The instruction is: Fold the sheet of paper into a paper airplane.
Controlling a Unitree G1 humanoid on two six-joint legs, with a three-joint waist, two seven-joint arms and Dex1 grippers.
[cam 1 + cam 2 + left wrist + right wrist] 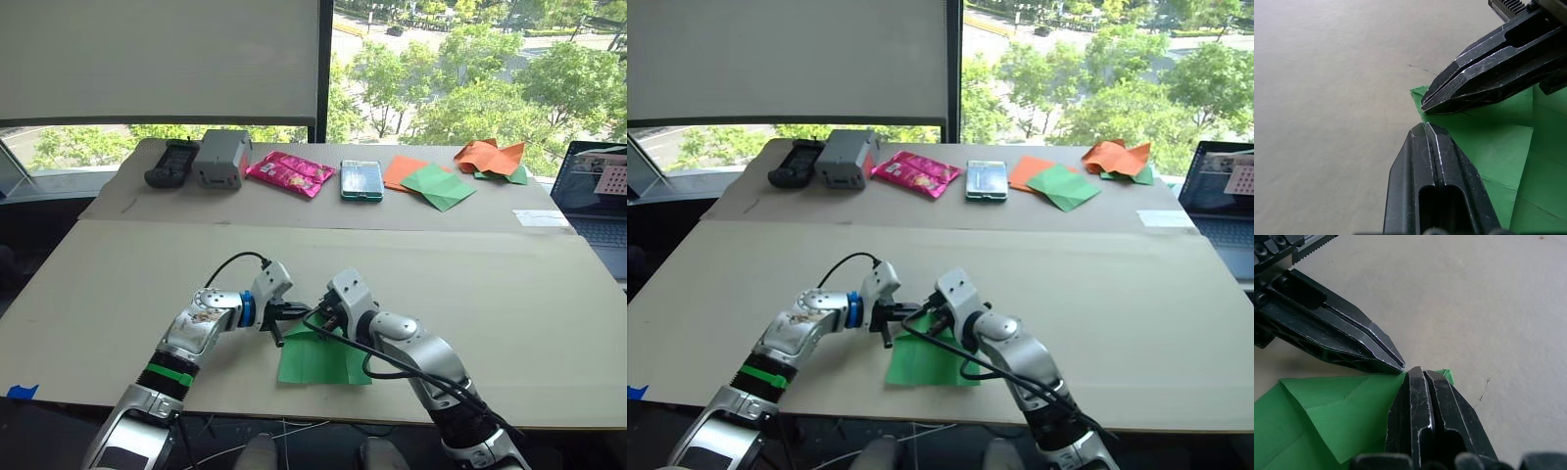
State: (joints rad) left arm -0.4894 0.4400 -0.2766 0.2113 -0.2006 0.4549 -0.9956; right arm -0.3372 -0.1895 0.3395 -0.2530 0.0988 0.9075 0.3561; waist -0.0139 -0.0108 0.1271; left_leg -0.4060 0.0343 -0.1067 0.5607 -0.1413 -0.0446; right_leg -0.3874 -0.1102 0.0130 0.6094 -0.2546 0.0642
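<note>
Both pincers, left pincer (pixel 1425 128) and right pincer (pixel 1416 374), pressed shut, meet tip to tip at the far corner of the sheet of paper (pixel 318 360), lying flat at the worktop's (pixel 490 294) near edge.

- Left arm (pixel 201 333): silver-grey metal shell, a blue ring at the wrist, a bright green band lower on the forearm, and a black cable looping over the wrist.
- Right arm (pixel 416 354): silver-grey rounded segments with black cables along them.
- Left pincer (pixel 1425 128): two black, scuffed, tapering fingers.
- Right pincer (pixel 1420 373): the same black fingers, slotted near the base.
</note>
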